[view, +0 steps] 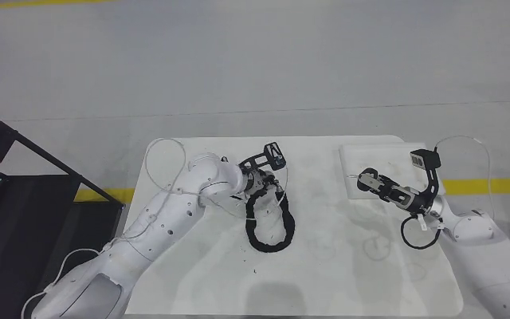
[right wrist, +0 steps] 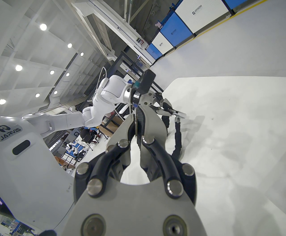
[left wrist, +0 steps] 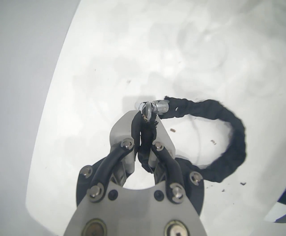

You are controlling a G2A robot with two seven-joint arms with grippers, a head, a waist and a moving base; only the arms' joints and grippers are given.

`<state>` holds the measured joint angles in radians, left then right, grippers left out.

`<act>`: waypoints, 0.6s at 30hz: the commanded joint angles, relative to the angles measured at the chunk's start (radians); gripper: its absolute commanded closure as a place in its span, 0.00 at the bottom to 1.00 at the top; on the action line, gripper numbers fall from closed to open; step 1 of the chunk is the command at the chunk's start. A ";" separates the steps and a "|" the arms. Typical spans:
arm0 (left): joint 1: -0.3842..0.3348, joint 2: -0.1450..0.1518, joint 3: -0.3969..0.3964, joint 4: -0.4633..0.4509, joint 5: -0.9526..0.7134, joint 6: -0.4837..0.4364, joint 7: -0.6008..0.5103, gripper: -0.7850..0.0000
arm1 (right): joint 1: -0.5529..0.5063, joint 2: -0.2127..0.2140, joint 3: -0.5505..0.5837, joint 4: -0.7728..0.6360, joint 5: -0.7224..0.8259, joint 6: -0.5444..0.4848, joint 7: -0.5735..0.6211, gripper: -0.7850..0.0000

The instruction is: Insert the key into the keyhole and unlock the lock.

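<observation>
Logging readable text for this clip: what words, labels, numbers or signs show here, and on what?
chain lock: no text.
table: no text.
white panels in the room behind: a brand mark, left unquoted here.
tag on the right arm's wrist camera: too small to read.

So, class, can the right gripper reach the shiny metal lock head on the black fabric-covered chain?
Probably yes: only bare white table separates the right gripper from the shiny metal lock head, which juts beyond the left gripper clamping the black chain.
</observation>
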<state>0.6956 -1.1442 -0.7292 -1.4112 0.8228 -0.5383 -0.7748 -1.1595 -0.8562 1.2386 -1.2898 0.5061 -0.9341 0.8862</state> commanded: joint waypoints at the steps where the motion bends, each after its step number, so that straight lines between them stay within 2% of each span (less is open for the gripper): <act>1: 0.016 0.012 -0.059 0.031 -0.210 -0.150 0.060 1.00 | 0.000 0.000 0.000 0.000 0.000 0.000 0.000 1.00; 5: 0.037 0.021 -0.091 0.109 -0.547 -0.474 0.130 1.00 | 0.000 0.000 0.000 0.000 0.000 0.000 0.000 1.00; 7: 0.033 0.022 -0.063 0.111 -0.709 -0.474 0.111 1.00 | 0.000 0.000 0.000 0.000 0.000 0.000 0.000 1.00; 12: 0.020 0.024 -0.028 0.106 -1.069 -0.474 -0.020 1.00 | 0.000 0.000 0.000 0.000 0.000 0.000 0.000 1.00; 18: -0.010 -0.001 0.043 0.198 -1.172 -0.474 -0.033 1.00 | 0.000 0.000 0.000 0.000 0.000 0.000 0.000 1.00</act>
<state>0.6927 -1.1401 -0.7025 -1.2335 -0.3421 -1.0123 -0.8080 -1.1595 -0.8562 1.2386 -1.2898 0.5061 -0.9341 0.8862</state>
